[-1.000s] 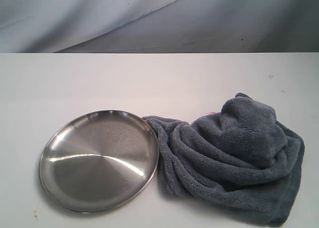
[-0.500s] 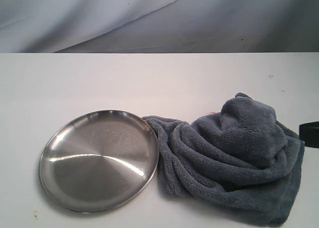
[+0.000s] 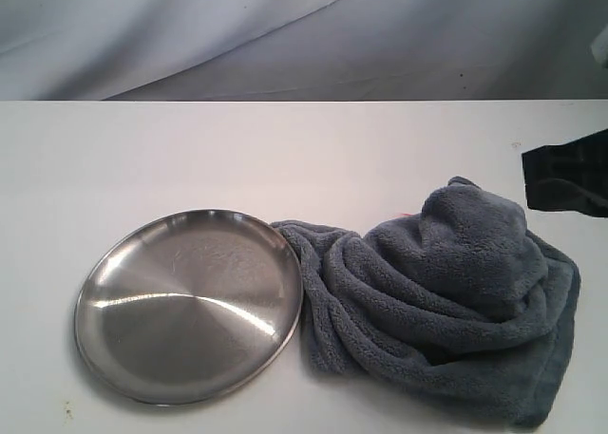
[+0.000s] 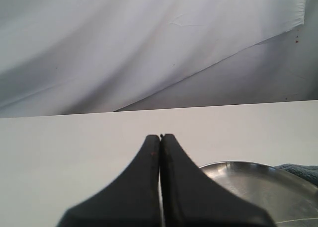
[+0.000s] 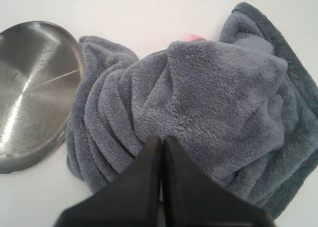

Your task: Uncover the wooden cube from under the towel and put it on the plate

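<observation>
The steel plate (image 3: 190, 306) lies at the front left of the white table, with nothing on it. The blue-grey towel (image 3: 446, 292) is bunched in thick folds against the plate's right rim, humped at its far right. The wooden cube is hidden. My right gripper (image 3: 537, 179) enters as a dark shape from the right edge, above and beyond the towel's hump. In the right wrist view the towel (image 5: 208, 98) and plate (image 5: 30, 88) lie below the shut, empty right gripper (image 5: 162, 137). My left gripper (image 4: 160, 136) is shut and empty, with the plate (image 4: 258, 182) beside it.
A small pink spot (image 5: 191, 37) peeks out at the towel's far edge. The white table (image 3: 285, 149) stretches back to a draped grey-white backdrop (image 3: 285, 35). The towel's front corner reaches close to the table's near edge.
The right gripper has come into the exterior view from the right edge, sinking and reaching further in over the towel's far side. Plate and towel have not moved.
</observation>
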